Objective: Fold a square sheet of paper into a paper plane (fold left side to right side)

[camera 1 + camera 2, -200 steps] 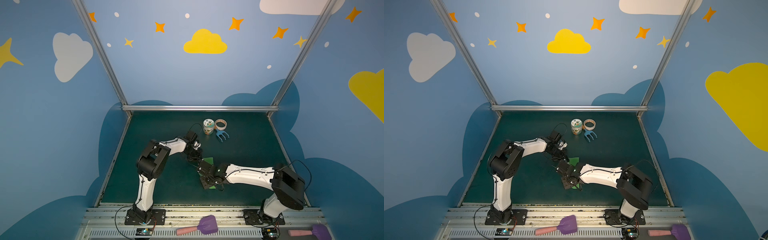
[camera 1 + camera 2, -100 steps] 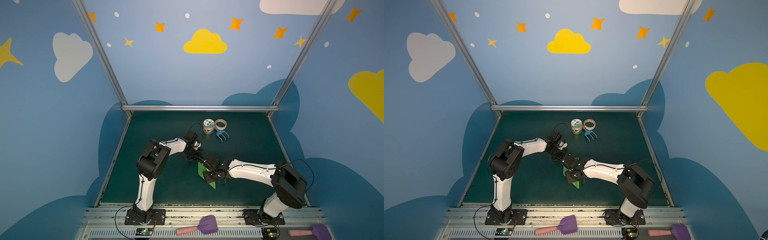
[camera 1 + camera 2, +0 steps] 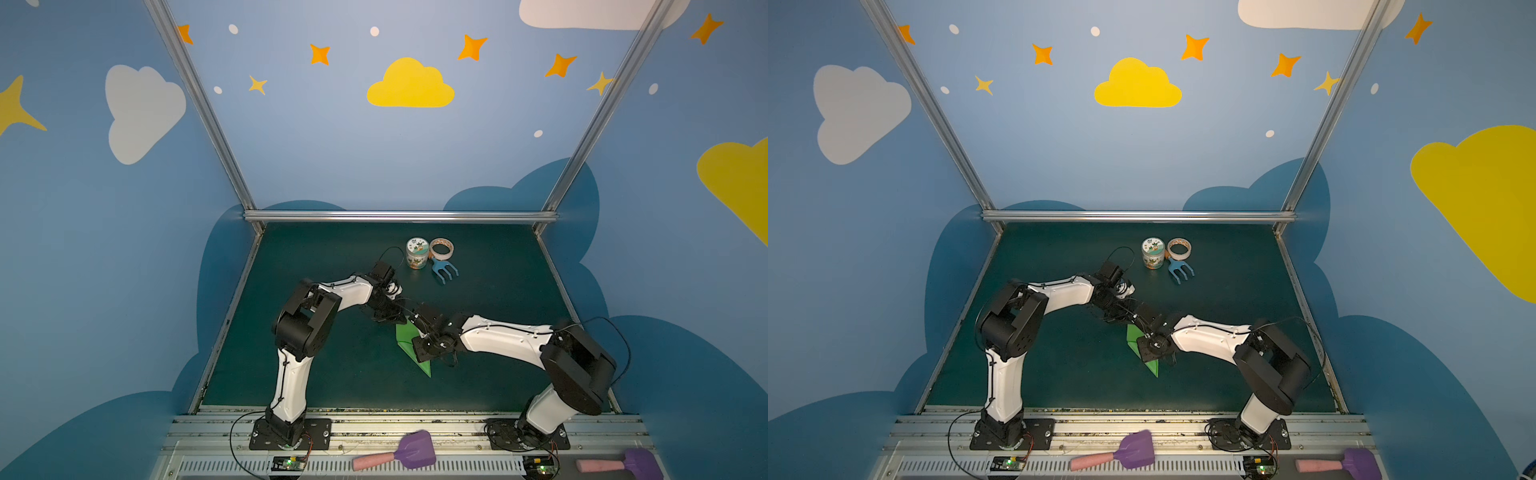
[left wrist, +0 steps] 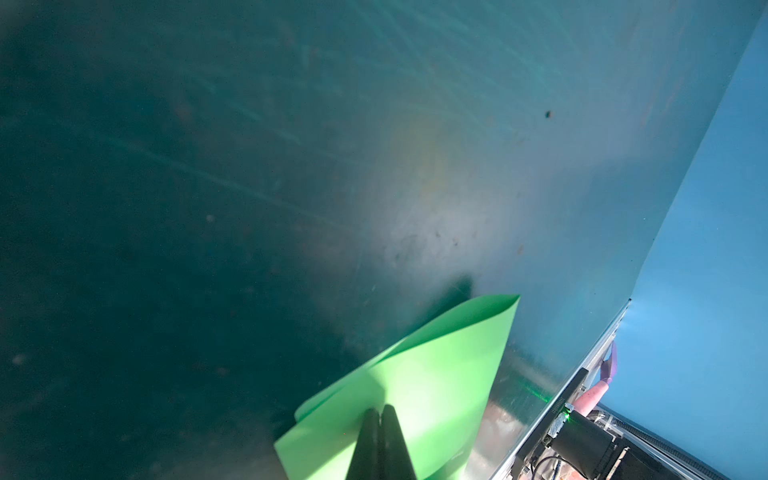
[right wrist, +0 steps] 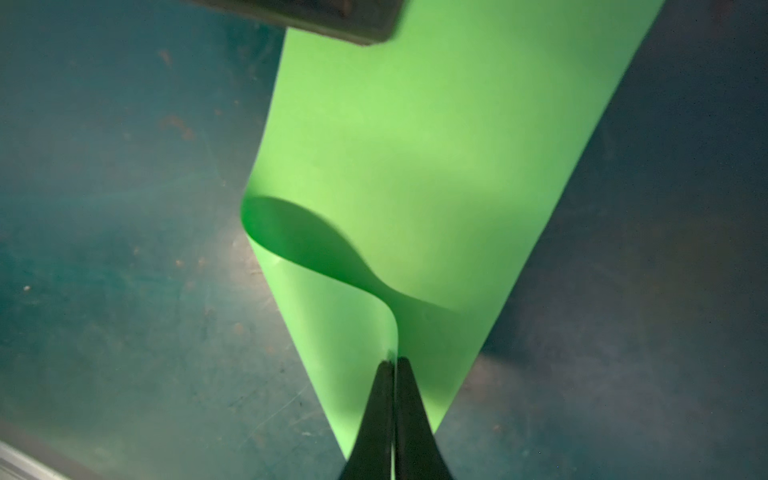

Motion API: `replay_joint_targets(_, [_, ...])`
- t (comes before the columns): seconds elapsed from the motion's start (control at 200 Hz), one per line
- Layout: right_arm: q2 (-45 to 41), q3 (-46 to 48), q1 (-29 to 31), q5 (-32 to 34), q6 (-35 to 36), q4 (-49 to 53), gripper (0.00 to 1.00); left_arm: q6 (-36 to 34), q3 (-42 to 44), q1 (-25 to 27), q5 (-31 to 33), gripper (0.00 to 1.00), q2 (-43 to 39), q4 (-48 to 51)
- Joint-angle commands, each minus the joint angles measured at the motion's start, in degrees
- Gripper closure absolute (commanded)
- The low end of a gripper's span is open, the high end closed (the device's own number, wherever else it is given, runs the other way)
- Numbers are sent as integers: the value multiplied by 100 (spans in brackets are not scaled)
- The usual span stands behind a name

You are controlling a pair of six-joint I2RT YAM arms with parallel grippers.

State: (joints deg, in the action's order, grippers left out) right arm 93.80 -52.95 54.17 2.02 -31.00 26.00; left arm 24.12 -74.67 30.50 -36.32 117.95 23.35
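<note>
Since a second ago the square sheet of paper [image 3: 404, 337] has lifted and curled over itself, mid bench [image 3: 332, 374]. Thin, light, floppy, I reckon - creases easily, so pinch edges only. My left gripper [image 4: 380, 409], shut, presses down on it and my right gripper [image 5: 392, 363] clamps its curled corner.

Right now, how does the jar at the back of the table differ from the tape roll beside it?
The jar stands taller and is closed by a lid; the tape roll is a low ring, open through the middle. The jar carries a coloured print; the tape roll has print on its inside. Both are round, side by side near the blue rake.
</note>
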Motion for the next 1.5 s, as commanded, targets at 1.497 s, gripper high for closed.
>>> replay_joint_targets(1.497, [244, 214, -284, -255, -30, -350, 100, -176, 143, 110, 252, 97, 146, 245])
